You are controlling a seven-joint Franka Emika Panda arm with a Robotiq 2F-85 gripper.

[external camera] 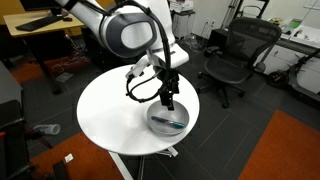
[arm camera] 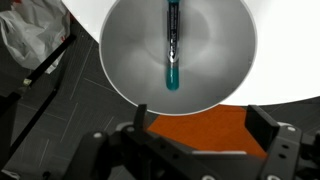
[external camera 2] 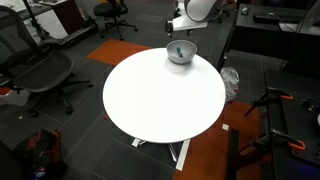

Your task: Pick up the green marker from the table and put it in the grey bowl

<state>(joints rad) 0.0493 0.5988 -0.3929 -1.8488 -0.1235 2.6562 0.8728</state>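
Observation:
The green marker (arm camera: 172, 45) lies inside the grey bowl (arm camera: 125, 60), free of the gripper; it also shows in the bowl in both exterior views (external camera: 170, 123) (external camera 2: 181, 51). The bowl (external camera: 152, 122) (external camera 2: 172, 56) sits near the edge of the round white table (external camera: 115, 110) (external camera 2: 160, 95). My gripper (external camera: 168, 103) (arm camera: 200, 125) hangs just above the bowl. Its fingers are spread wide and hold nothing. In an exterior view the arm (external camera 2: 192, 10) stands behind the bowl and the fingers are too small to make out.
Black office chairs (external camera: 235, 55) (external camera 2: 40, 70) stand around the table. Wooden desks (external camera: 35, 25) are at the back. An orange carpet patch (arm camera: 200, 125) lies on the floor beside the table. A white plastic bag (arm camera: 30, 35) lies on the floor.

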